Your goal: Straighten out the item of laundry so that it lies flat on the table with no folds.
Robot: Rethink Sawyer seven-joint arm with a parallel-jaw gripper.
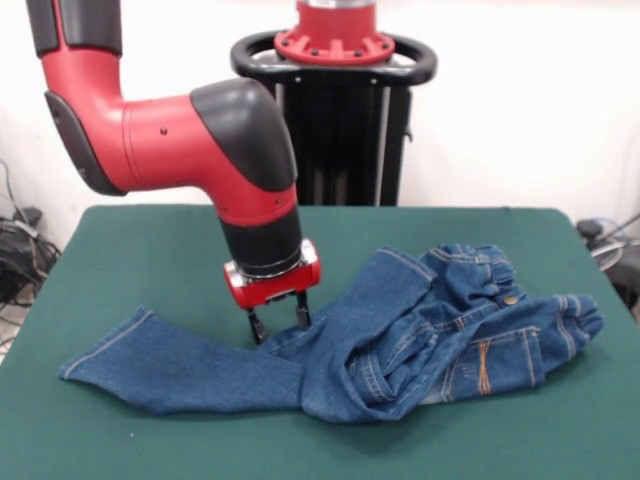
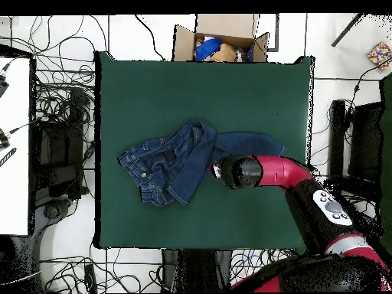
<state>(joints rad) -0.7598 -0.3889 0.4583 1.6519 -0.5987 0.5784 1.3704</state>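
Jeans: the small blue denim jeans (image 1: 400, 335) (image 2: 172, 164) lie rumpled on the green surface (image 1: 160, 250) (image 2: 153, 92), nowhere near flat.
Where they sit: in the front view, right of the middle and toward the camera; from overhead, roughly mid-surface, a touch left of centre.
One leg: stretched out long and fairly flat, its hem pointing to the picture's left in the front view.
Rest of the garment: bunched in a heap on the right in the front view, the second leg folded over on itself, gathered waistband up at the back of the pile, orange stitching showing on the folds.
Jaws: the gripper (image 1: 279, 325) (image 2: 217, 170) points straight down with its two dark fingers (image 1: 256, 326) parted, a clear gap between them, gripping nothing that I can see.
Contact: the tips are right at the denim's edge where the flat leg meets the heap; whether they press the cloth or the surface I can't tell.
Arm: the red and black arm (image 1: 180, 140) (image 2: 276, 170) bends in from the picture's upper left in the front view; from overhead it reaches in from the right.
Pedestal: black column with a red top (image 1: 335, 110) behind the surface's far edge.
Off the surface: an open cardboard box (image 2: 222, 40) with bits of blue inside, just past the top edge in the overhead view; cables all over the floor.
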